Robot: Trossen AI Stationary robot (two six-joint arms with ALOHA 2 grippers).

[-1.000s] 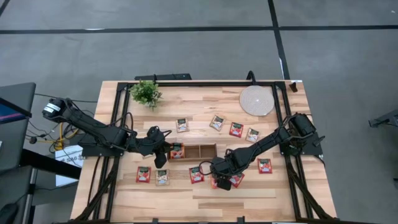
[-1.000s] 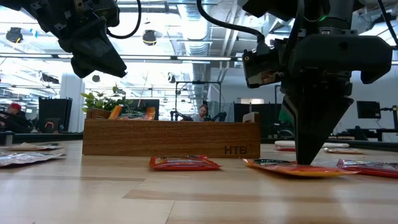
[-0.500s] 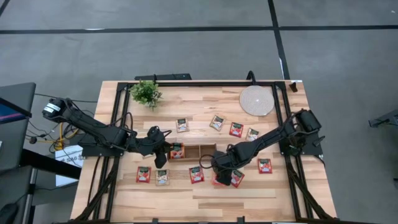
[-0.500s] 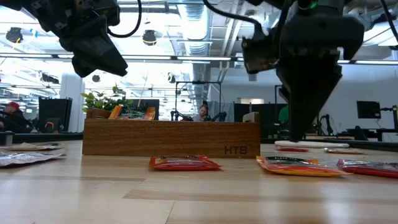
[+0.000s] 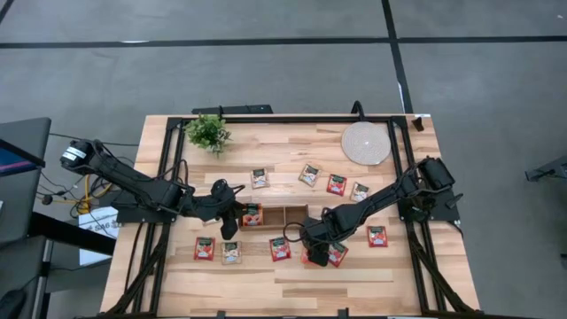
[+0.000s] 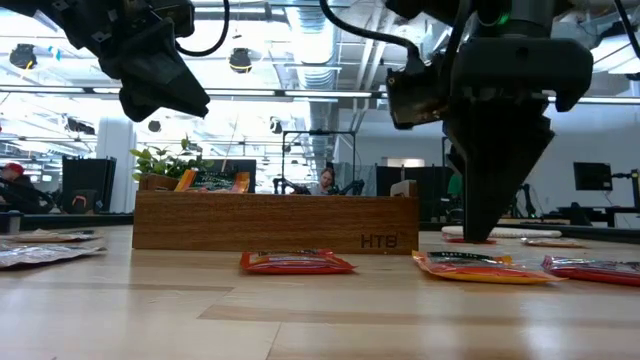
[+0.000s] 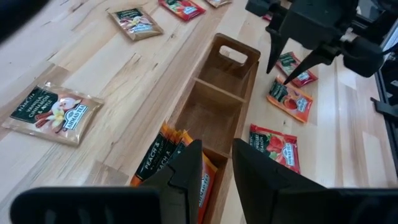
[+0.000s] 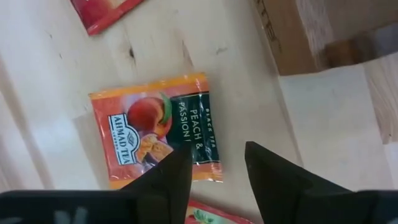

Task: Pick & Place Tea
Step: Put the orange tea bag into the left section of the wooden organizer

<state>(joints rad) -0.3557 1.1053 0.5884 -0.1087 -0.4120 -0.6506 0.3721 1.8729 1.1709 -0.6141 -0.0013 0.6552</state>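
I see a pale wooden tabletop with a dark frame along its edges. Right beside my left hand lies a long wooden tray, its end compartment under that hand filled with upright orange sachets. Below my right hand, a peach sachet lies flat on the wood, with another red one just beside it. Between the two hands lies one more red sachet, and two others sit near the left hand. Beyond the tray from the hands I count four sachets in a loose row, then a round pale mat and a small green plant well apart at the far corners.
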